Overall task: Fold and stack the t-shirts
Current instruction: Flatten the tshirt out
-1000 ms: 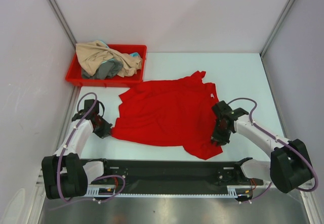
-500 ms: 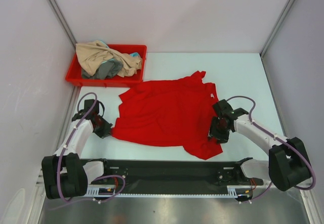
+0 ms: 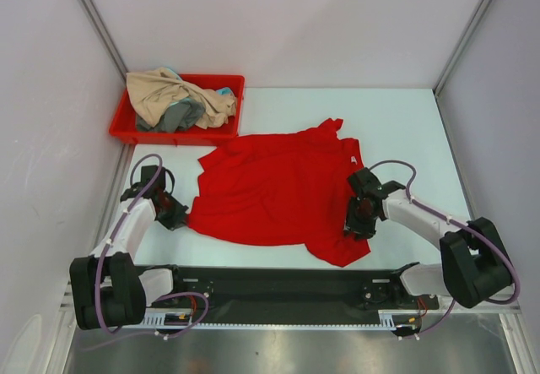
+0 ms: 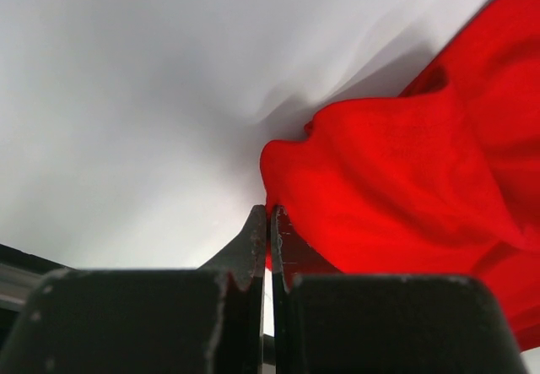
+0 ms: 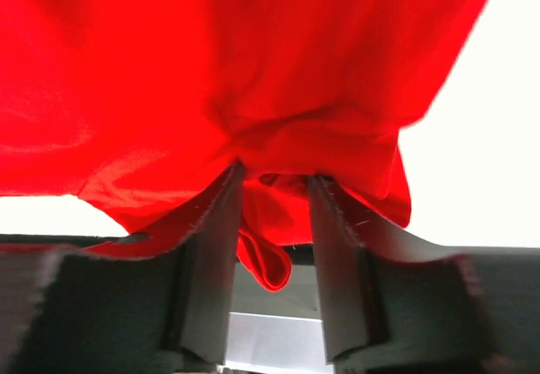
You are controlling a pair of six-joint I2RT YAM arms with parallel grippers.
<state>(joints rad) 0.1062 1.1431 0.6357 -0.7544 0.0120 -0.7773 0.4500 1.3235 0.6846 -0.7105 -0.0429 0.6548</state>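
Note:
The red t-shirt lies spread and wrinkled on the table's middle. My left gripper is at its near left corner, shut on the cloth's edge; in the left wrist view the gripper pinches the red t-shirt between closed fingers. My right gripper is at the shirt's right edge. In the right wrist view the gripper has its jaws apart with a bunched fold of the red t-shirt between them. The beige t-shirt, grey t-shirt and light blue t-shirt lie heaped in the tray.
A red plastic tray stands at the back left, close to the shirt's far left corner. White walls enclose the table on three sides. The black arm-mount rail runs along the near edge.
My right gripper has shifted a little left, further onto the shirt's right edge. The left arm and the shirt's left corner have not visibly moved.

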